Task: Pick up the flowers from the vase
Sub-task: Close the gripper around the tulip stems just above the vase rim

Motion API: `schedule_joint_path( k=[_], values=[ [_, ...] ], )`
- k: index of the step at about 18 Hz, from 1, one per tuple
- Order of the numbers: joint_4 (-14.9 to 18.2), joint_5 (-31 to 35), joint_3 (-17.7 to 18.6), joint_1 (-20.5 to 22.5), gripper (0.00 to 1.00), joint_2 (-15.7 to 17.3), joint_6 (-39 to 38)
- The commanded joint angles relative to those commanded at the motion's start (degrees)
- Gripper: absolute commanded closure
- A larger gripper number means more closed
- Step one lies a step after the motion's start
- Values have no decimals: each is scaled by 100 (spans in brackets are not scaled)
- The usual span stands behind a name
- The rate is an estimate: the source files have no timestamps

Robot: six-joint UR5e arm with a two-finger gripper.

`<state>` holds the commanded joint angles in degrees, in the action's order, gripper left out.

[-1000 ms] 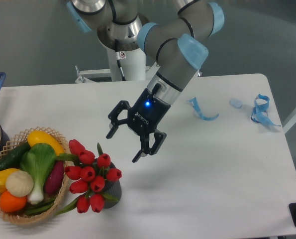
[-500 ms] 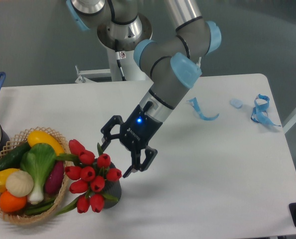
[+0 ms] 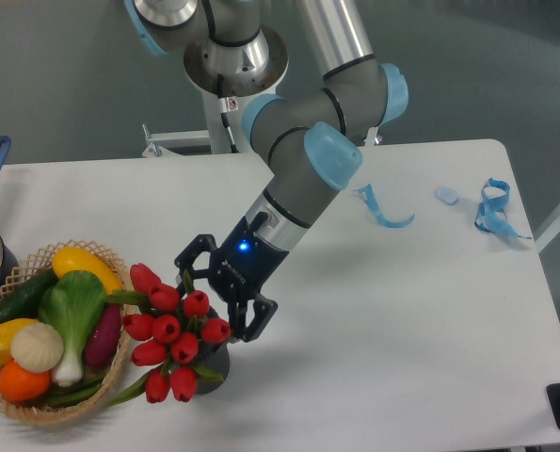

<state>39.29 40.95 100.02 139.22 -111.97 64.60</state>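
Vase (image 3: 216,359) mostly behind flowers (image 3: 171,334)

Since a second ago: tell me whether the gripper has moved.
Yes. The gripper went down and left, from open table toward the vase, and now sits open at the flowers.

Roughly ten tulip buds (image 3: 171,331), one vase (image 3: 214,358), one basket (image 3: 35,410).
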Motion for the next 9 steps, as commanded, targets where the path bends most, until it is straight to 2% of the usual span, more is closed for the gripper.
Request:
schedule_joint_path(
  k=[3,4,6,9],
  values=[
    [9,53,0,-36,0,-9,0],
    [0,53,0,-36,3,-9,0],
    [9,53,0,-70,19,0,0],
    [9,53,-9,-80,34,52,-9]
  ],
)
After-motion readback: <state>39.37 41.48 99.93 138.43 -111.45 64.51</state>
